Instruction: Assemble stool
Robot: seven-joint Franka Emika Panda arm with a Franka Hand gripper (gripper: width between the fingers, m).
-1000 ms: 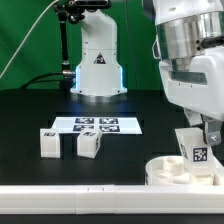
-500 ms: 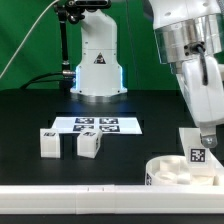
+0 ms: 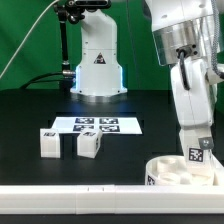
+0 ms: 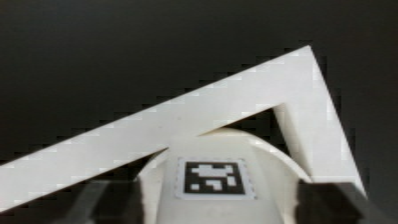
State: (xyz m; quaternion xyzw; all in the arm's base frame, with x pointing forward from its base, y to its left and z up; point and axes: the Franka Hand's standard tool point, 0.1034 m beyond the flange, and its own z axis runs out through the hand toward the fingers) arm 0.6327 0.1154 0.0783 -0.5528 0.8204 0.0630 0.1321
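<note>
One leg (image 3: 203,155) stands on the round seat (image 3: 172,172), well to the exterior view's right of the marker board (image 3: 100,125), between the jaws of the gripper (image 3: 200,143), though I cannot tell whether they clamp it, while two more legs (image 3: 50,141) (image 3: 90,144) lie loose just beside that board, unfitted.

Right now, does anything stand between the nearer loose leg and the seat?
Nothing visible does. Between that loose leg and the seat lies only table; the marker board lies behind the leg, off the path.
</note>
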